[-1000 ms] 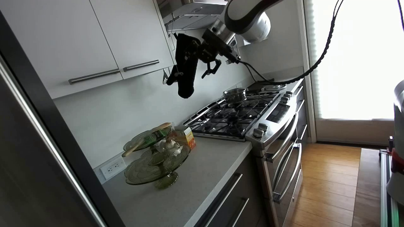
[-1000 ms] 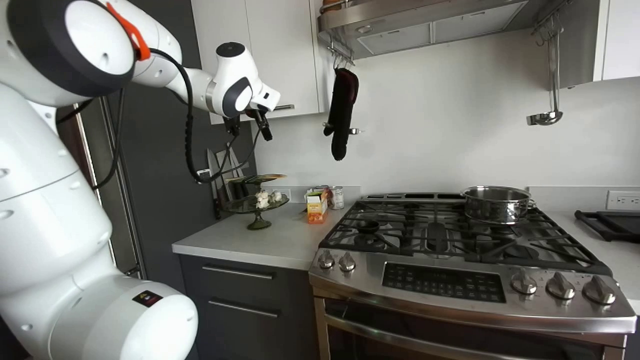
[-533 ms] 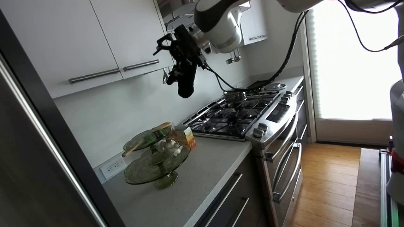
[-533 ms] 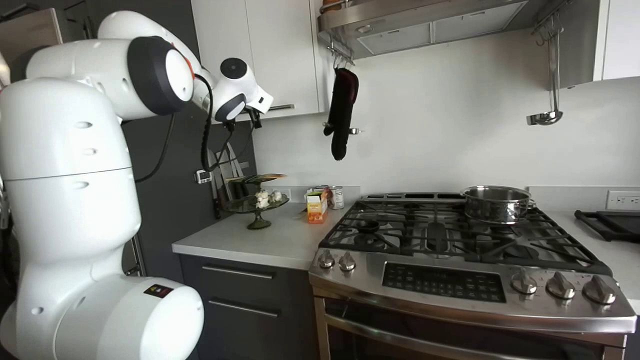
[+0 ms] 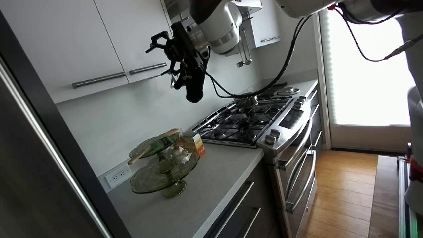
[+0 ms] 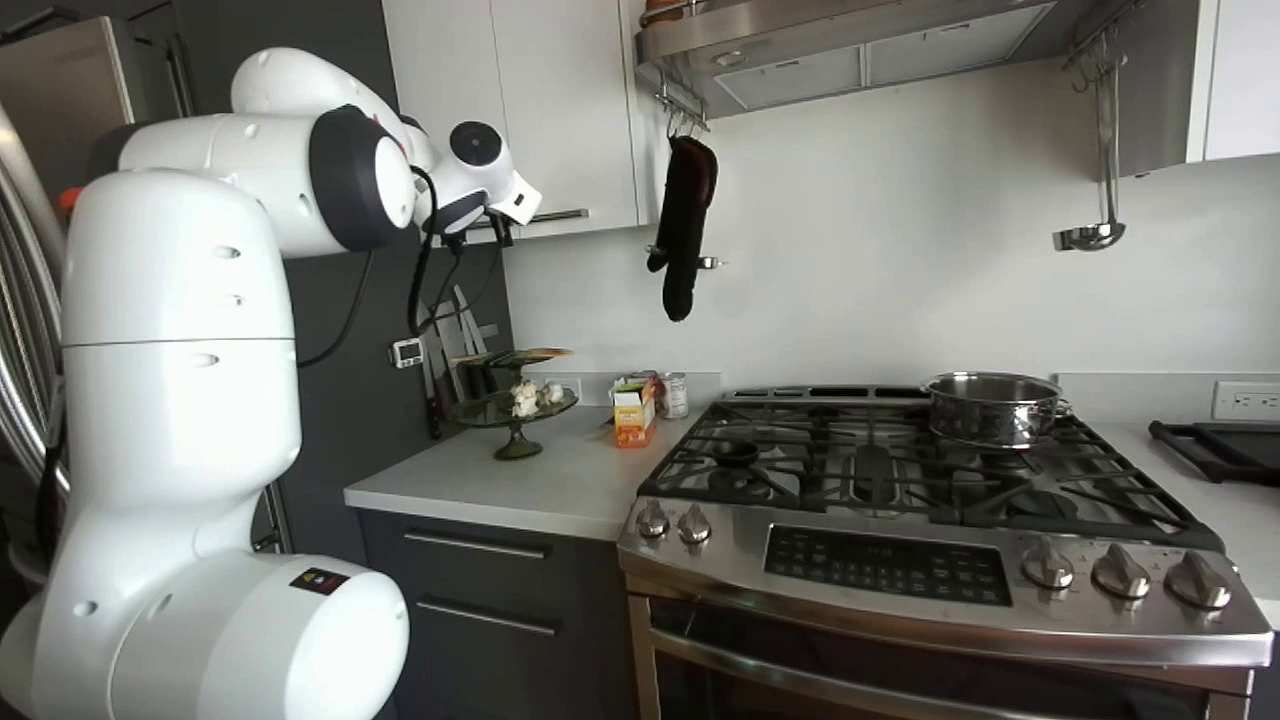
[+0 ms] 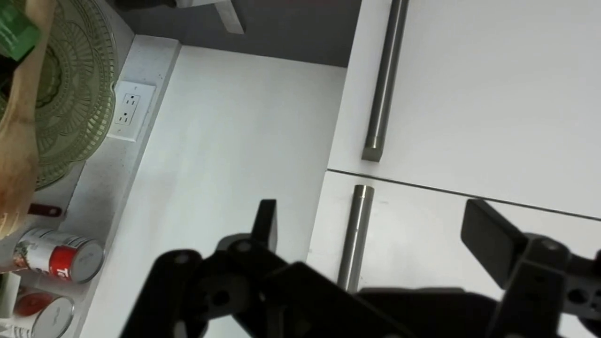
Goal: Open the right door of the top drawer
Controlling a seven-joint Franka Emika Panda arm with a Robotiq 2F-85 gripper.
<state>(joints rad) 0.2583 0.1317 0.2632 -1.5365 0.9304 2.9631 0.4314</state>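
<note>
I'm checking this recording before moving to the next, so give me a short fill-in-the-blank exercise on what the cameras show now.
1. The right cabinet door is ____ (shut/ajar).
2. In the wrist view, the jaws stand ____ (open/shut), with that door's handle showing between them.
3. The wooden utensil lies on the ____ (upper/lower) tier of the green glass stand.
4. The steel pot stands toward the ____ (front/back) of the stove.
Missing words: shut; open; upper; back.

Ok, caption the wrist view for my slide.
Open Robotiq gripper facing the closed right cabinet door and its bar handle, glass cake stand at upper left.
</note>
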